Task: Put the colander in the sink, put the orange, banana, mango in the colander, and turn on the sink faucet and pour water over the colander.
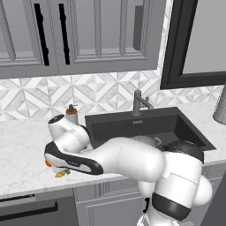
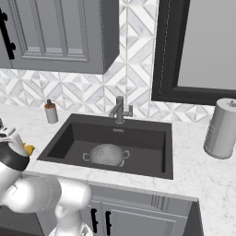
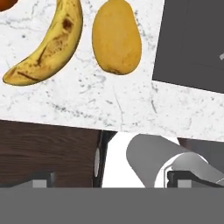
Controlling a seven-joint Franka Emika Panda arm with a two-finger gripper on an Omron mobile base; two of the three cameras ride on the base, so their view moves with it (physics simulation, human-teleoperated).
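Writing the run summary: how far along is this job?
Done: colander sits in the sink. In hand: nothing; the open gripper hangs above the counter edge near the banana and mango, which both lie on the marble, with the orange at the frame corner. Left: all three fruits, then the sink faucet; no water visible.

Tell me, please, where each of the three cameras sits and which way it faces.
Left base view: behind the arm on its left, looking forward and down at the sink, faucet and counter; the white arm fills the lower right, reaching left.
Right base view: behind the arm on its right, looking down into the sink, where the colander lies; the arm shows at lower left.
Hand view: on the hand, looking down at the banana and mango on the counter; the open gripper sits at the bottom.
Both base views share sink, faucet and soap dispenser.
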